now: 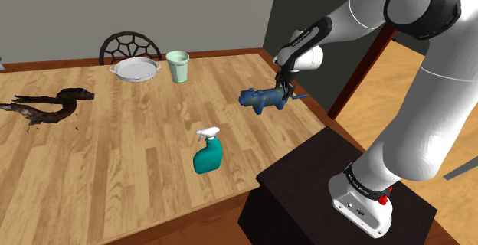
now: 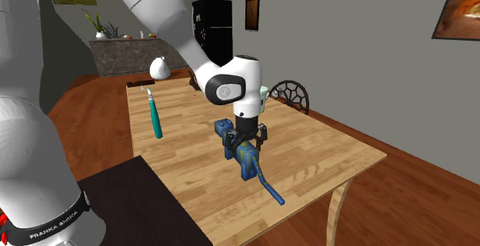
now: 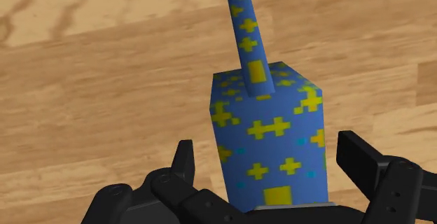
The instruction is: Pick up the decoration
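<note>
The decoration is a blue blocky figure with yellow markings and a long thin tail; it lies on the wooden table near the edge closest to the stand. In the second exterior view the decoration has its tail pointing towards the table's near edge. My gripper comes down over its rear end. In the wrist view the gripper is open, its black fingers standing on either side of the decoration with small gaps, not touching it.
A teal spray bottle stands in front of the decoration, nearer the table's front edge. A dark driftwood piece lies at the far left. A white dish, a pale green cup and a chair are at the back.
</note>
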